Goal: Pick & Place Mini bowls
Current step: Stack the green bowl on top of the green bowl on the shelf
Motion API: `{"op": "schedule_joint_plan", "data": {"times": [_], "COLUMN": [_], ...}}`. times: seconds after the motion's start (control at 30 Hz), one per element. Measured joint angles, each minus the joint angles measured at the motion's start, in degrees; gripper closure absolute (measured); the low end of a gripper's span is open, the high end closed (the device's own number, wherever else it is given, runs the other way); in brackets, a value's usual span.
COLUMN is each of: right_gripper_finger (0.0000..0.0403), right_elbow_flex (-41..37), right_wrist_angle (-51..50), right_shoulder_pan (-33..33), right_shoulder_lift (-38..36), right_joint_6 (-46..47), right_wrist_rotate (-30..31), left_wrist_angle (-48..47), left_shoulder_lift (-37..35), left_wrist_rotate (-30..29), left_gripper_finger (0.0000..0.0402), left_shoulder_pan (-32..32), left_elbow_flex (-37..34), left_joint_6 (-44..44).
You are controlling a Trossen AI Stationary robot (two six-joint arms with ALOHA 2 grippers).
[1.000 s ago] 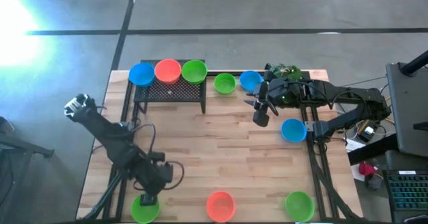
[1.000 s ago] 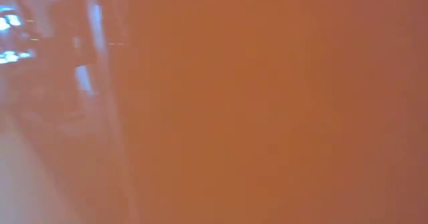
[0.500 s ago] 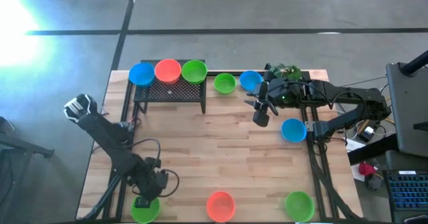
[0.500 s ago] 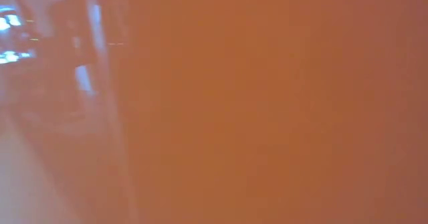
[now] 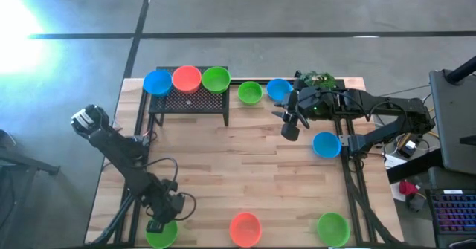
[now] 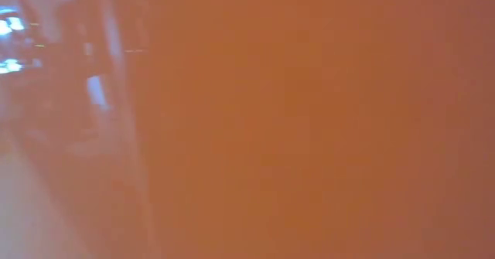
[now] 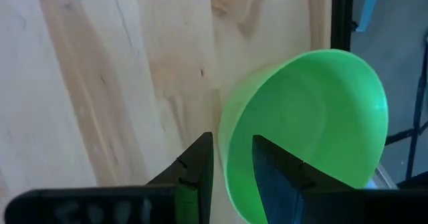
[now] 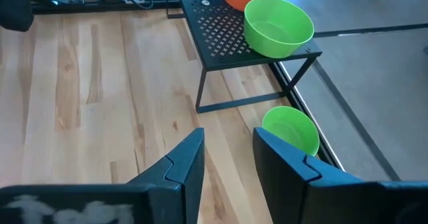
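A pale wooden table (image 5: 253,167) stands on a grey concrete floor, and from above nine small round plastic mini bowls can be counted: four green, three blue, two orange-red. One of each colour sits on the black wire-mesh stand (image 5: 190,100) at the far edge, and a green and a blue lie beside it on the boards. Another blue is near the right edge, and a green, an orange-red and a green line the near edge. The left gripper (image 5: 160,225) is over the green bowl (image 5: 161,235) at the near left corner; the right gripper (image 5: 291,123) hangs near the far edge. The low view is an orange-red blur, nothing legible. The left wrist view shows the claw spread astride that bowl's thin wall, one finger inside, one outside, not visibly pinching. The right wrist view shows its claw spread and empty. These bowls look light, stiff and slick, so the rim wall seems the right hold, taken deep to stop tipping
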Motion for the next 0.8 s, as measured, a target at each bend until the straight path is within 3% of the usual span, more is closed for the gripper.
{"op": "schedule_joint_plan", "data": {"times": [0.37,0.63,0.8], "right_gripper_finger": [0.0292,0.0286,0.0292], "right_elbow_flex": [0.0,0.0,0.0], "right_wrist_angle": [-0.02,-0.02,0.0], "right_shoulder_pan": [0.0,0.0,0.0], "right_shoulder_lift": [0.0,0.0,0.0], "right_joint_6": [-0.46,-0.46,-0.46], "right_wrist_rotate": [0.04,0.07,0.14], "left_wrist_angle": [3.55,3.6,3.52], "left_shoulder_lift": [0.0,0.0,-0.02], "left_wrist_rotate": [0.03,0.68,-0.86], "left_gripper_finger": [0.0309,0.039,0.0399], "left_shoulder_pan": [-0.07,-0.07,0.27], "left_elbow_flex": [-4.26,-4.51,-4.07], "left_joint_6": [-4.26,-3.02,-4.62]}}
